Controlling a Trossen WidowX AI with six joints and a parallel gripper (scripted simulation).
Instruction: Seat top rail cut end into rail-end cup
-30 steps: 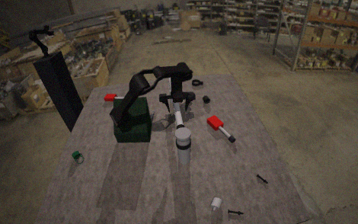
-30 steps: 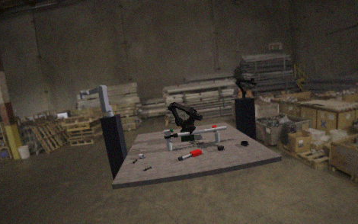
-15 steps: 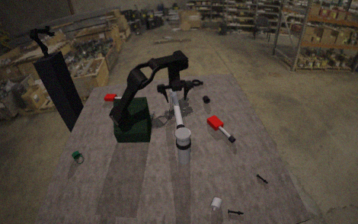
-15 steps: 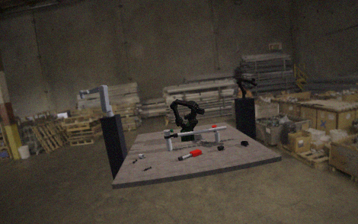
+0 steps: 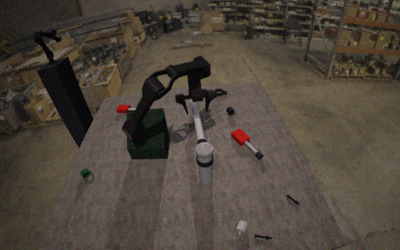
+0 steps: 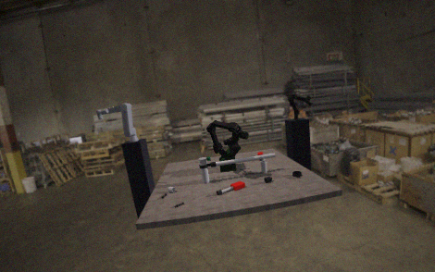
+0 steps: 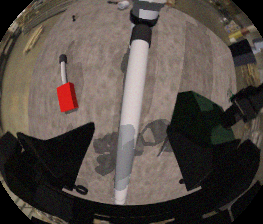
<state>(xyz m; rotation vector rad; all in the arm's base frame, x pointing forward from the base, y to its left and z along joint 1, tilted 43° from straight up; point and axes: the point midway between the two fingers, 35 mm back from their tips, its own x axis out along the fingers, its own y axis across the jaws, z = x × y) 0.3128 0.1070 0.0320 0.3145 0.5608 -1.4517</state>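
The white rail (image 5: 198,127) (image 6: 246,160) (image 7: 135,75) runs to the big post (image 5: 206,175) (image 6: 205,176). Its near end enters the black rail-end cup (image 5: 202,142) (image 7: 141,35), with no gap visible; the depth inside is hidden. The cup adjoins the black brace band (image 5: 205,162) (image 7: 144,20), which sits just below the pale post cap (image 5: 204,149). The rail's far part lies over the small post (image 6: 264,167); the loop cap is not clear. My gripper (image 5: 197,111) (image 7: 131,127) is wide open and empty above the rail, with a visible gap on both sides.
The dark green arm base (image 5: 150,142) stands left of the rail. A red block with a white handle (image 5: 240,137) (image 7: 67,97) lies right of it in the top view, near a black cap (image 5: 230,110). Bolts (image 5: 293,199) (image 5: 263,236) and a green clamp (image 5: 87,174) lie farther off.
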